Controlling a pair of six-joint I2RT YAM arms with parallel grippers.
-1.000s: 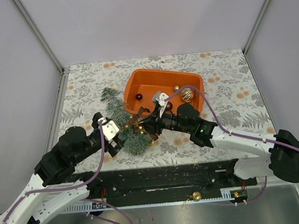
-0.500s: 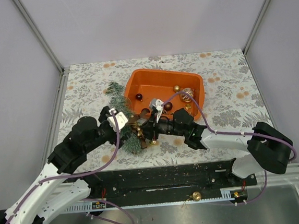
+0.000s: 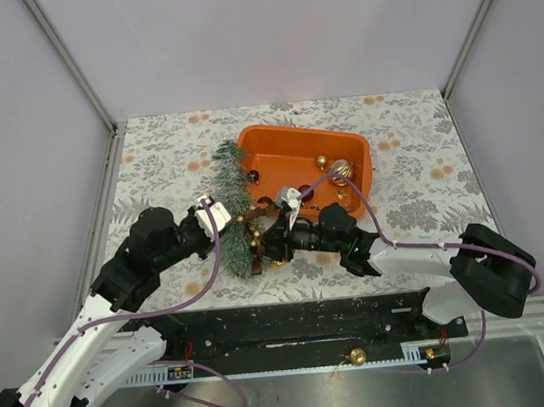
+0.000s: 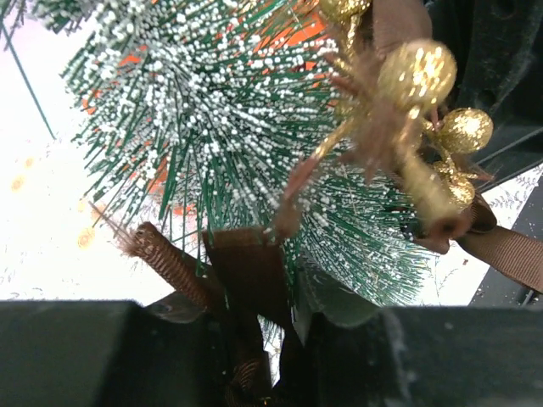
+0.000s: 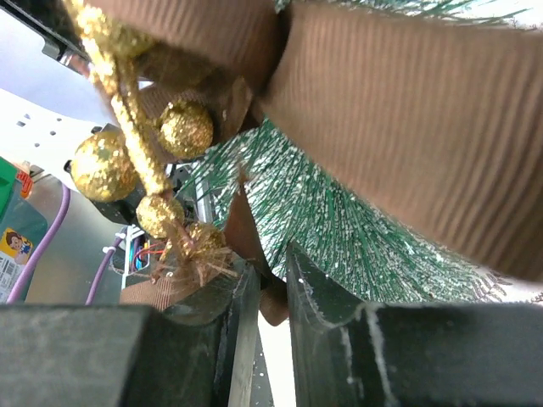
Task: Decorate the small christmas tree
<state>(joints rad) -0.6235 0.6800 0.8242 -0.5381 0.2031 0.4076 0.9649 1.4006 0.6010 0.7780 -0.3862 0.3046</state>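
On the leaf-printed cloth point(image 3: 423, 181), boxed in by pale walls point(image 3: 267, 32), the small christmas tree point(image 3: 230, 183) stands upright, tip pointing up, just beside the left rim of the orange tray point(image 3: 358, 148). Both arms meet at it. The right gripper point(image 3: 261, 242) pinches a brown ribbon point(image 5: 382, 127) carrying a gold berry sprig point(image 4: 416, 76). The left gripper point(image 3: 233, 229) stands narrow around ribbon and needles; whether it clamps them cannot be told.

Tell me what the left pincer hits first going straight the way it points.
Probably the small christmas tree: its frosted needles sit right past the left pincer's fingertips, where a brown ribbon lies. Depth is unclear.
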